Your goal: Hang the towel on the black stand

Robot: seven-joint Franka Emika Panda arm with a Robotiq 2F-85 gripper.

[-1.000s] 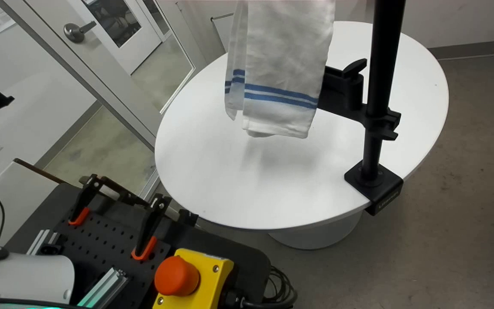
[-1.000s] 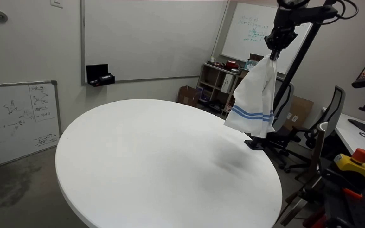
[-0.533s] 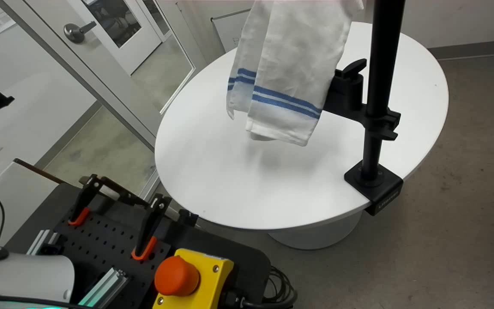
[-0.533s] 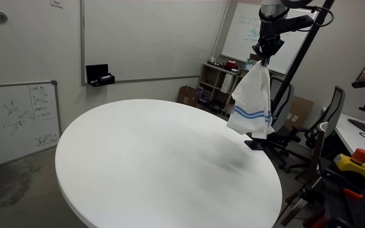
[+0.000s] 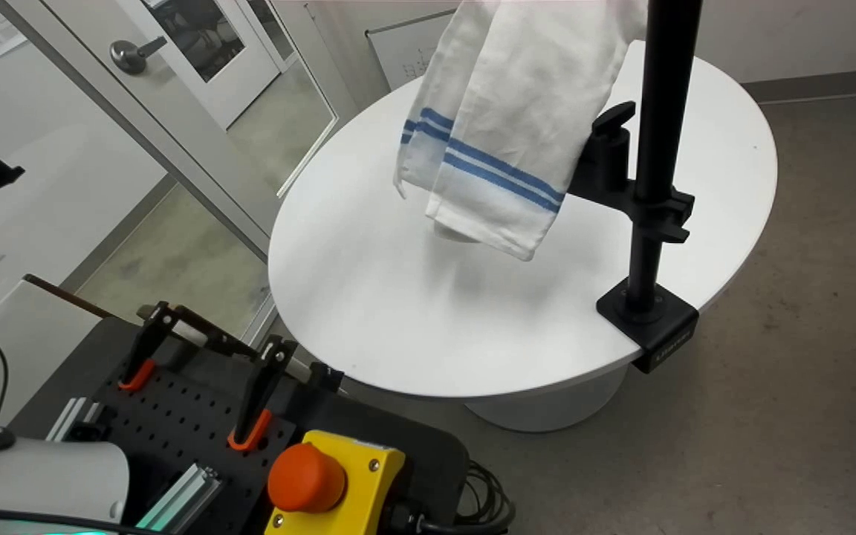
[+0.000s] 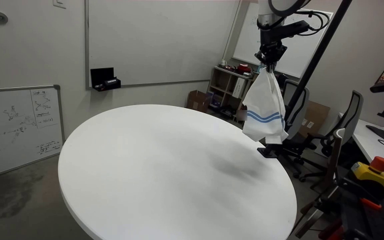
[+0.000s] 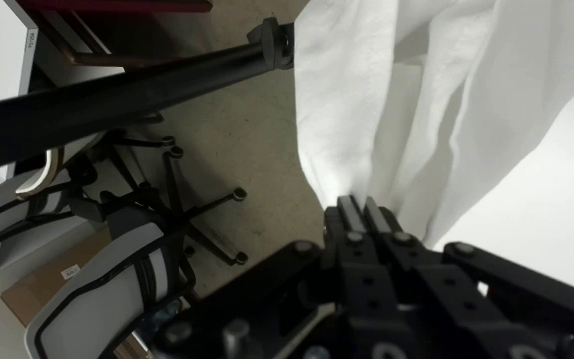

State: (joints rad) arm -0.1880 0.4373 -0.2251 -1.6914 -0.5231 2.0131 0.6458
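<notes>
A white towel with blue stripes (image 5: pixel 532 89) hangs above the table in both exterior views (image 6: pixel 263 100). My gripper (image 6: pixel 269 69) is shut on its top edge. In the wrist view the fingertips (image 7: pixel 351 214) stand close together, with the white cloth (image 7: pixel 342 99) fanning out beyond them. The gripper is out of view in an exterior view where the towel's top is cut off. The black stand has a tall pole (image 5: pixel 666 104), also visible in the wrist view (image 7: pixel 117 94), and a side arm (image 5: pixel 606 174). The towel hides the side arm's outer end; I cannot tell whether they touch.
The stand's base (image 5: pixel 649 316) is clamped at the edge of the round white table (image 5: pixel 368 312). A yellow box with a red button (image 5: pixel 305 475) and clamps (image 5: pixel 257 394) sit on the robot's cart. Office chairs (image 7: pixel 102 299) stand beyond the pole.
In an exterior view the gripper has moved left and slightly down, away from the pole. In an exterior view the towel's upper part has shifted right, and the towel now hangs more tilted.
</notes>
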